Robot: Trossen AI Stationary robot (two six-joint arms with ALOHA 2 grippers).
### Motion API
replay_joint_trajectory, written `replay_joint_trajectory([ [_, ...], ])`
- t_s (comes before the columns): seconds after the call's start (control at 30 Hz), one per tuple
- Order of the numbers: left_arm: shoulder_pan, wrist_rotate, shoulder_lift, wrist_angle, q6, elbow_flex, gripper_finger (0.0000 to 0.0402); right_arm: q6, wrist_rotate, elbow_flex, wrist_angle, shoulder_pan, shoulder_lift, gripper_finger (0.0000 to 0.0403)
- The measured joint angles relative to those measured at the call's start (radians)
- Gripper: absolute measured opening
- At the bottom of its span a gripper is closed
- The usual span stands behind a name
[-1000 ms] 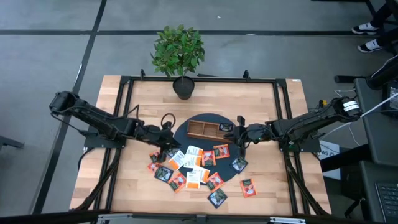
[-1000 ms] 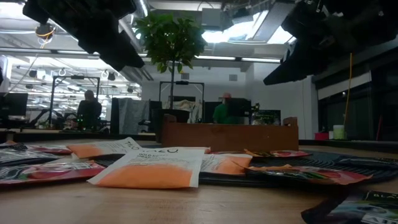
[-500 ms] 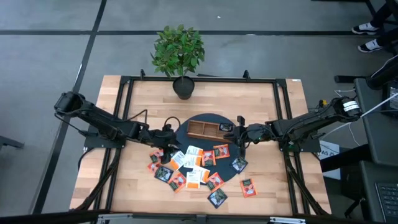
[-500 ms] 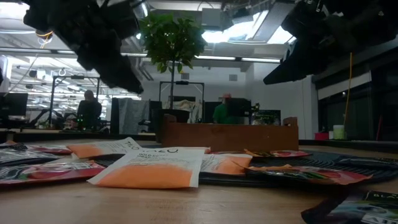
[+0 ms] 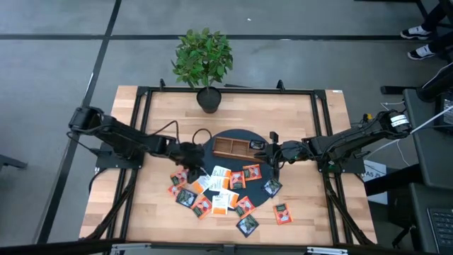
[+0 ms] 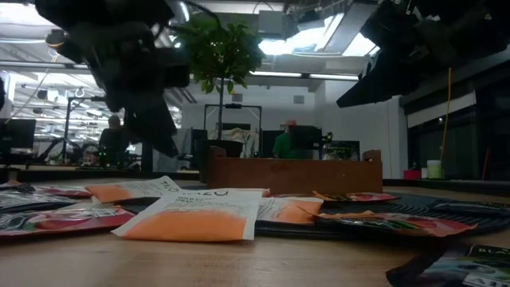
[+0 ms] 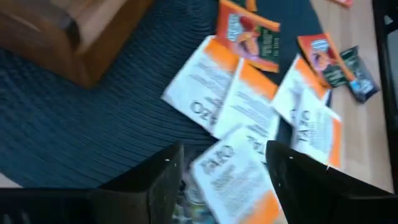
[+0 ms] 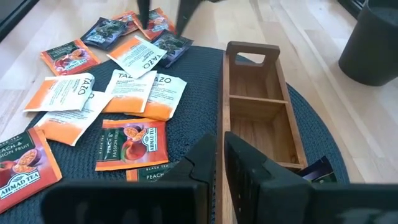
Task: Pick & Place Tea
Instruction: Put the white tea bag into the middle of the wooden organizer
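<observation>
The wooden surface (image 5: 304,205) is the biggest thing here. At its far edge stands a green plant (image 5: 203,58) in a dark pot. In the middle lies a round dark mat (image 5: 233,136). A long wooden tray (image 5: 232,147) with three boxes sits on the mat, and one dark tea bag (image 8: 316,170) lies in the end box nearest the right arm.

The tea (image 5: 221,191) is a heap of small flat bags, orange, white and dark. They lie in front of the tray, some on the mat's edge and some on the bare wood. One orange bag (image 5: 282,213) lies apart from the heap, on the right side.

The left tool (image 5: 192,165) hangs over the left end of the heap, close above the bags. Its two fingers stand wide apart and hold nothing. A white and orange bag (image 7: 233,180) shows right between them.

The right tool (image 5: 270,156) hangs beside the right end of the tray. Its fingers are nearly together, a narrow gap, with nothing in them.

Far back in the room, a person (image 6: 114,139) sits at a desk.
</observation>
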Motion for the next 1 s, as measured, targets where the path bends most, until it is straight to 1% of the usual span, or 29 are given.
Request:
replay_joint_trajectory([
  [0.1, 0.058, 0.059, 0.024, 0.002, 0.056, 0.0, 0.0224, 0.04, -0.001, 0.0, 0.0, 0.0, 0.0, 0.0039],
  [0.2, 0.107, 0.12, 0.047, 0.002, 0.063, 0.0, 0.0224, 0.079, -0.002, 0.0, 0.0, 0.0, 0.0, 0.004],
  [0.3, 0.134, 0.163, 0.08, 0.004, 0.095, 0.0, 0.0224, 0.1, -0.013, 0.0, 0.0, 0.0, 0.0, 0.004],
  [0.47, 0.135, 0.23, 0.161, 0.0, 0.168, 0.052, 0.0224, 0.107, -0.018, 0.0, -0.001, 0.0, 0.0, 0.004],
  [0.57, 0.122, 0.235, 0.209, -0.024, 0.233, 0.105, 0.0224, 0.13, -0.018, 0.0, 0.0, 0.0, 0.0, 0.004],
  [0.73, 0.119, 0.234, 0.265, -0.136, 0.304, 0.17, 0.0224, 0.165, -0.018, 0.0, -0.001, 0.0, 0.0, 0.004],
  [0.87, 0.12, 0.243, 0.273, -0.193, 0.351, 0.184, 0.0224, 0.185, -0.019, 0.0, -0.001, 0.0, 0.0, 0.004],
  [1.0, 0.119, 0.31, 0.273, -0.204, 0.38, 0.183, 0.0224, 0.185, -0.019, 0.0, -0.001, 0.001, 0.0, 0.004],
])
